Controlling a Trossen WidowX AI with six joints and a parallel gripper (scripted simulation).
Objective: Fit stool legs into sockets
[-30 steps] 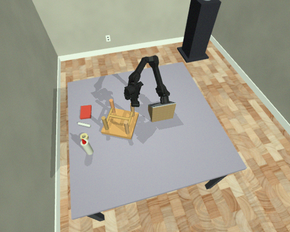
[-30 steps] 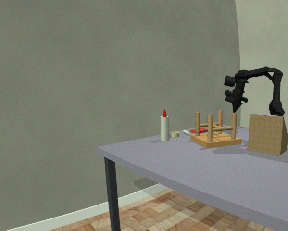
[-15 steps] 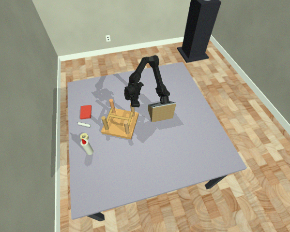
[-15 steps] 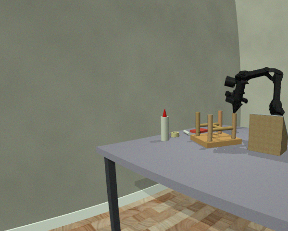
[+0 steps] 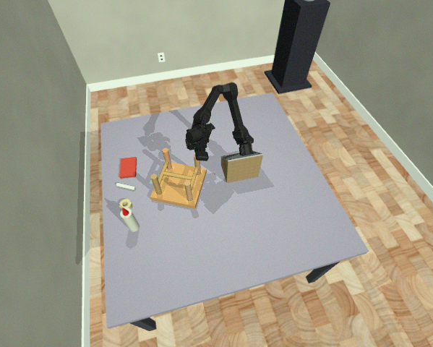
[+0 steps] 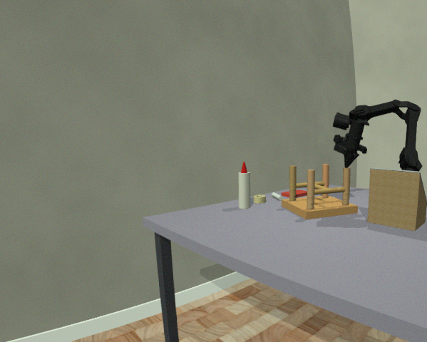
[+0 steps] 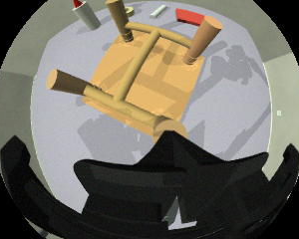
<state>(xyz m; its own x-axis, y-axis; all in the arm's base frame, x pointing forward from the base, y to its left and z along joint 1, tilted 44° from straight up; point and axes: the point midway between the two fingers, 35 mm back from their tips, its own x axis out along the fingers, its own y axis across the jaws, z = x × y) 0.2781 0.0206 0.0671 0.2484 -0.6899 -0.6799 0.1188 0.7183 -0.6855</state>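
Your gripper (image 6: 349,162) is clenched tight with nothing in it, fingertips pinched to a point and aimed straight down at the top end of the stool leg (image 6: 346,186) nearest the arm's wooden pedestal block (image 6: 393,199). In the exterior view the tip looks like it's touching or just above that leg's end, and I can't tell which.

The stool (image 5: 177,183) sits upside down on the grey table (image 5: 228,242), seat (image 6: 322,210) flat on the surface, all four legs standing upright in their corners with the H-shaped stretchers (image 7: 138,60) linking them (from the wrist view the near leg is mostly hidden under the gripper body, so you only see three cleanly).

Off to the side of the stool away from the arm you've got the loose bits: a red block (image 5: 127,166), a small white stick (image 5: 124,186), a roll of tape (image 5: 125,203) and a glue bottle with a red tip (image 6: 244,189) standing upright. None of them touch the stool; the tape and bottle sit just beside each other.
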